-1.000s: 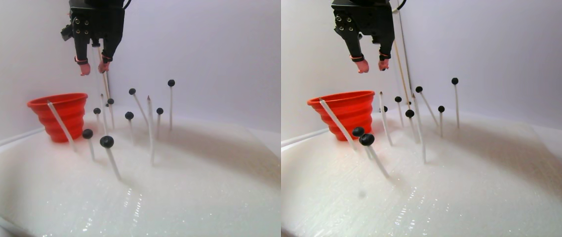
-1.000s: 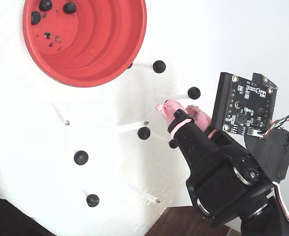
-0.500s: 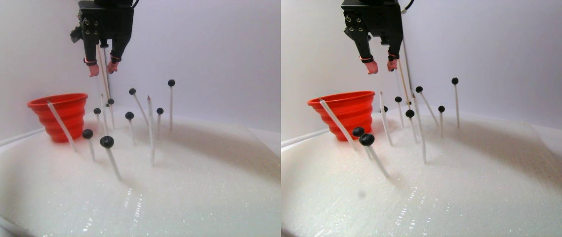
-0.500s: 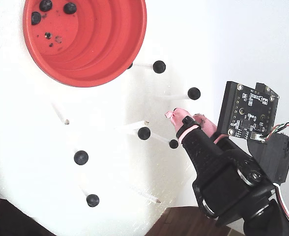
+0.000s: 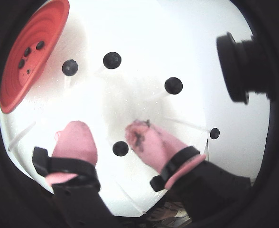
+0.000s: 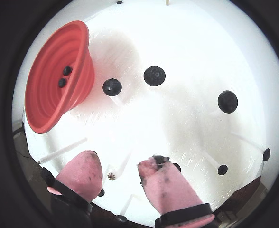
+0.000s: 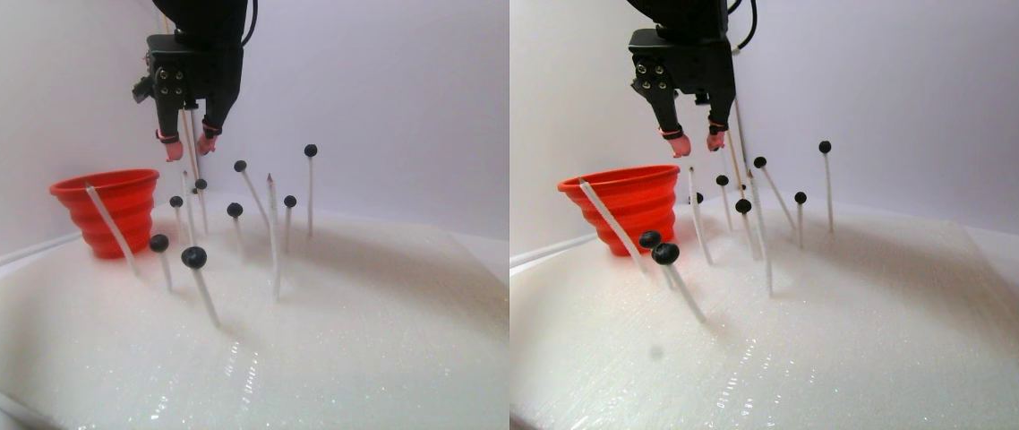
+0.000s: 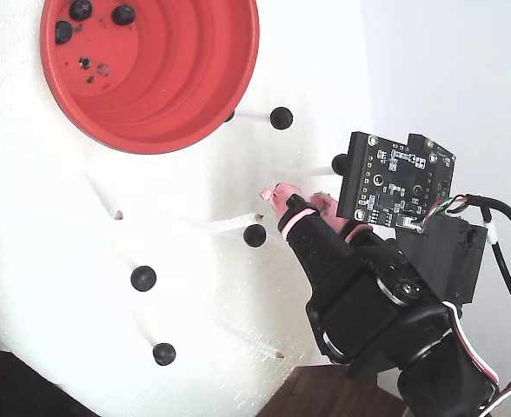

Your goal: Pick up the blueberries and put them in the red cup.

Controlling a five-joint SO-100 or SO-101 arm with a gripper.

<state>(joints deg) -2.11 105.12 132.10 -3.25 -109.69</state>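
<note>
Wrist view: pink-padded fingers are spread, empty, around a small blue-black blueberry; orange-red plastic cup at 10 o'clock. Misaligned closing could knock it off.

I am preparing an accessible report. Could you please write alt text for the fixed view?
Seen from above, the black gripper with pink fingertips hangs open over a white foam board. Several blueberries sit on thin sticks around it. The red cup at top left holds three berries.
</note>
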